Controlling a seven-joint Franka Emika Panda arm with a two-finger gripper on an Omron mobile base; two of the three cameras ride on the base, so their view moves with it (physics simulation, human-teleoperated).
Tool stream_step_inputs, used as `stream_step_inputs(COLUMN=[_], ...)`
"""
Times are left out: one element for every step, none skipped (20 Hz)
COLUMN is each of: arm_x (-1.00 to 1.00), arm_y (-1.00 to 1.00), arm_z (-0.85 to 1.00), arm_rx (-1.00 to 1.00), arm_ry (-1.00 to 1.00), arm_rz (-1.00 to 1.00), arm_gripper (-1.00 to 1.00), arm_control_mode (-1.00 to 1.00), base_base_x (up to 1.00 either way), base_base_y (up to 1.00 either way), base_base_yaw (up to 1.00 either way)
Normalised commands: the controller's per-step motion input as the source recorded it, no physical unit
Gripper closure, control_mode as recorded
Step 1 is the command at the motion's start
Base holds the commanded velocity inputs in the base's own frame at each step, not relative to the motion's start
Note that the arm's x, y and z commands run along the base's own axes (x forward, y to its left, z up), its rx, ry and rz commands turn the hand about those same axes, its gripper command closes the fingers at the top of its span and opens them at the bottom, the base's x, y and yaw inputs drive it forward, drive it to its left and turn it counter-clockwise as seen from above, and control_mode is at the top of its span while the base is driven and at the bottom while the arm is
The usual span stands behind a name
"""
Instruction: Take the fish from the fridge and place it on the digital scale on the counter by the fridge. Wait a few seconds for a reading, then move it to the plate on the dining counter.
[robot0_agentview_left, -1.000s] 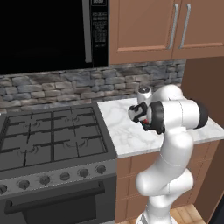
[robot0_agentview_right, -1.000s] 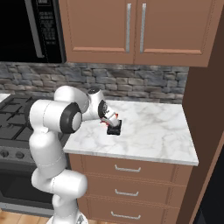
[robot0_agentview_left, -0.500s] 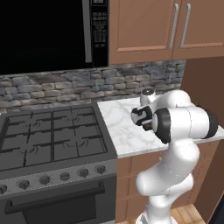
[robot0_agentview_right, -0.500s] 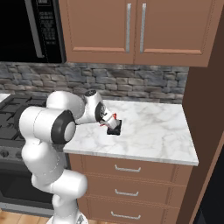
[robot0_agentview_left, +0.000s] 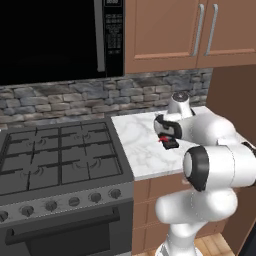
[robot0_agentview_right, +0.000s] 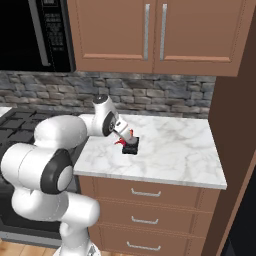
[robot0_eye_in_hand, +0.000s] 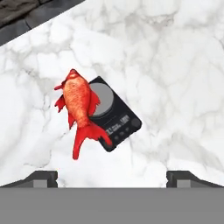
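Observation:
The red-orange fish (robot0_eye_in_hand: 80, 107) lies across the left edge of the small black digital scale (robot0_eye_in_hand: 114, 116), its tail hanging over onto the marble counter (robot0_eye_in_hand: 175, 87). My gripper (robot0_eye_in_hand: 111, 177) hovers above them, open, with nothing between its fingertips (robot0_eye_in_hand: 41, 178). From the right base camera the scale (robot0_agentview_right: 131, 146) sits near the counter's (robot0_agentview_right: 175, 145) left part with the fish (robot0_agentview_right: 121, 140) beside it, just under my gripper (robot0_agentview_right: 124, 133). In the left base view the scale (robot0_agentview_left: 170, 144) and a red sliver of fish (robot0_agentview_left: 163, 138) show below my hand.
A black gas stove (robot0_agentview_left: 55, 160) adjoins the counter on the left, with a microwave (robot0_agentview_left: 55, 35) above it. Wooden wall cabinets (robot0_agentview_right: 150, 35) hang over the counter, drawers (robot0_agentview_right: 150, 200) sit below, and a stone backsplash (robot0_agentview_right: 165, 95) runs behind. A tall wooden panel (robot0_agentview_right: 235, 140) bounds the counter's right.
My jaws have spread wider and let go of the fish, which now rests on the scale. The arm's elbow has swung lower and nearer the cameras.

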Motion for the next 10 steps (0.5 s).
stream_step_inputs(arm_x=[-0.41,-0.50,-0.51,-0.53,-0.53,-0.53,-0.54,-0.47,-0.45,-0.38], arm_y=[0.00,0.00,0.00,0.00,0.00,0.00,0.00,0.00,0.00,0.00], arm_z=[0.64,0.59,0.56,0.49,0.41,0.38,0.30,0.27,0.26,0.22], arm_rx=[0.06,0.05,0.05,0.04,0.03,0.02,0.00,0.00,0.00,0.00], arm_ry=[0.00,0.00,0.00,0.00,0.00,0.00,0.00,0.00,0.00,0.00], arm_rz=[0.01,0.02,0.02,0.03,0.03,0.04,0.05,0.05,0.07,0.08], arm_gripper=[-1.00,-1.00,-1.00,-1.00,-1.00,-1.00,-1.00,-1.00,-1.00,-1.00], arm_control_mode=[-1.00,-1.00,-1.00,-1.00,-1.00,-1.00,-1.00,-1.00,-1.00,-1.00], base_base_x=[0.00,0.00,0.00,0.00,0.00,0.00,0.00,0.00,0.00,0.00], base_base_y=[0.00,0.00,0.00,0.00,0.00,0.00,0.00,0.00,0.00,0.00], base_base_yaw=[0.00,0.00,0.00,0.00,0.00,0.00,0.00,0.00,0.00,0.00])
